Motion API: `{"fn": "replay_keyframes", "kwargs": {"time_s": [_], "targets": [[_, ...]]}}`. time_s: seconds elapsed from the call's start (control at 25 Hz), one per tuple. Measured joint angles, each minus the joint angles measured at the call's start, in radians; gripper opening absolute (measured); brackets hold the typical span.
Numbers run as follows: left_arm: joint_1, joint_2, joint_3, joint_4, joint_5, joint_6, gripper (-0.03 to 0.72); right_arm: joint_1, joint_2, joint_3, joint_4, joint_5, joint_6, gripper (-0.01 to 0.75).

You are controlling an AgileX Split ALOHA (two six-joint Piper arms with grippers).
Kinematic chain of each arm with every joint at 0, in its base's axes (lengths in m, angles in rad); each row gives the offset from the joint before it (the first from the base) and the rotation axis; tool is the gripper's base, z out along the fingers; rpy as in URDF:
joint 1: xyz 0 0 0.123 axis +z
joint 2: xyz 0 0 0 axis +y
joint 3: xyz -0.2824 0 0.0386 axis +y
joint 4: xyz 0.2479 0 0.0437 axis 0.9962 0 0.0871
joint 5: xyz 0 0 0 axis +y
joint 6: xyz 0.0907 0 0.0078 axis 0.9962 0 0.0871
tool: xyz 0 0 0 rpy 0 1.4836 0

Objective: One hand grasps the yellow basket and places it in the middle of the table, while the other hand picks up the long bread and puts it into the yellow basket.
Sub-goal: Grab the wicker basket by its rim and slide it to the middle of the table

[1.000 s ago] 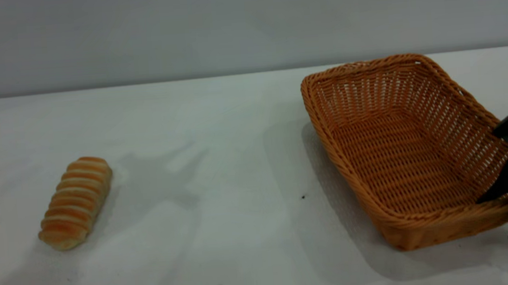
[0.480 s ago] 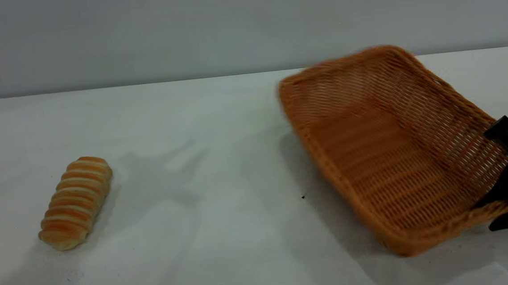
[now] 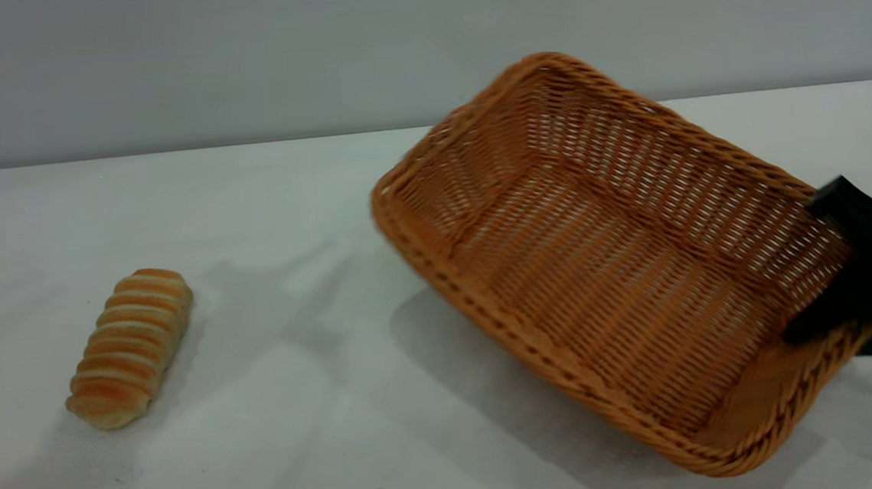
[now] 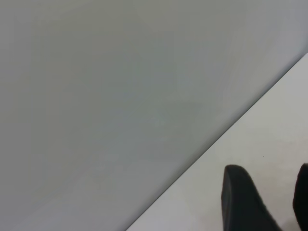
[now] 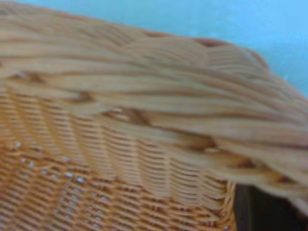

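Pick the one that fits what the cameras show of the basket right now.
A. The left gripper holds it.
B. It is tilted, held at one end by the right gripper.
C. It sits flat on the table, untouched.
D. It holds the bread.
B: the right gripper clamps the basket at its right end wall, its far end raised; the bread lies apart on the table.

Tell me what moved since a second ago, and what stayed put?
The yellow basket moved: the right gripper, clamped on its rim, swung it leftward toward the middle of the table and tipped it, with the far end raised. The long bread stayed exactly where it was, untouched. The left gripper is out of the exterior view.
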Motion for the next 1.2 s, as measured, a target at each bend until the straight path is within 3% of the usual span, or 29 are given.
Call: {"fn": "replay_keyframes", "kwargs": {"time_s": [0.32,0.68,0.84,1.2], "targets": [[0.0,0.0,0.0,-0.001,-0.004,0.0,0.325,0.041,-0.08,-0.053,-0.334,0.043,0.045,0.125],[0.0,0.0,0.0,-0.001,-0.004,0.0,0.325,0.216,-0.07,-0.235,-0.783,0.049,0.478,0.124],[0.0,0.0,0.0,-0.001,-0.004,0.0,0.325,0.276,0.015,-0.356,-0.885,0.089,0.648,0.123],[0.0,0.0,0.0,-0.001,-0.004,0.0,0.325,0.398,0.215,-0.544,-0.99,0.163,0.843,0.123]]}}
